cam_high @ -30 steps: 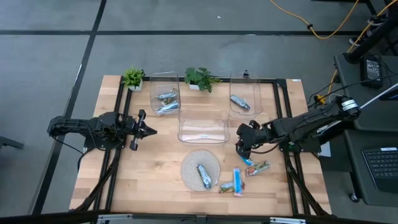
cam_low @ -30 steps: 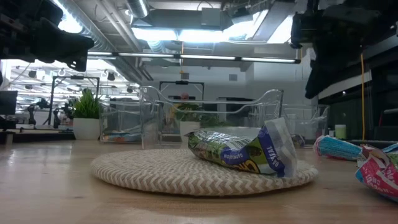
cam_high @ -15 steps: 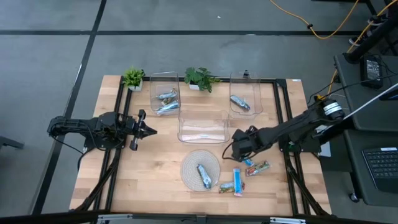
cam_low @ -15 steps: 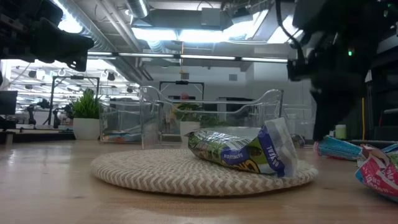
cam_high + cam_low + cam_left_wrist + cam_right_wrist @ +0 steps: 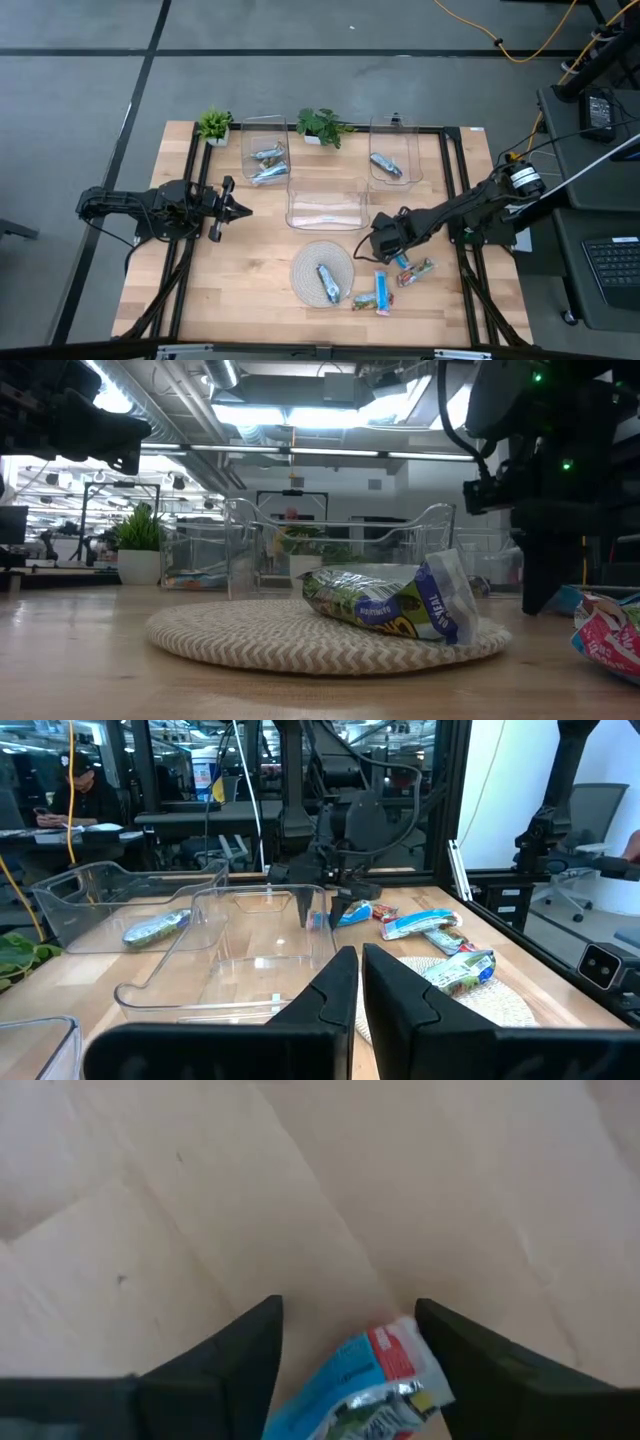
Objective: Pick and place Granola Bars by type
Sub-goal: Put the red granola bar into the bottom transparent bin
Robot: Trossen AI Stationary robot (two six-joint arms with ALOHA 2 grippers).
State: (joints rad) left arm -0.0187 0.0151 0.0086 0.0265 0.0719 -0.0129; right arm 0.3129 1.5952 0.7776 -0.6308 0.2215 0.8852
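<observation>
My right gripper is open and low over the table, its fingers standing on either side of the end of a bright blue bar, also seen in the high view. Right of the round woven mat lie a red-green bar, another blue bar and a mixed bar. A silvery-green bar lies flat on the woven mat. My left gripper hovers shut over the table's left half, away from all bars.
Three clear bins stand at the far side: the left bin holds two silvery bars, the right bin holds one, and the wider middle bin lies just beyond the mat. Two small potted plants stand at the far edge.
My right gripper has moved down and toward the table's near-left, from above the loose bars to table height at the blue bar's end. That bar has shifted a little; the other bars have stayed in place.
</observation>
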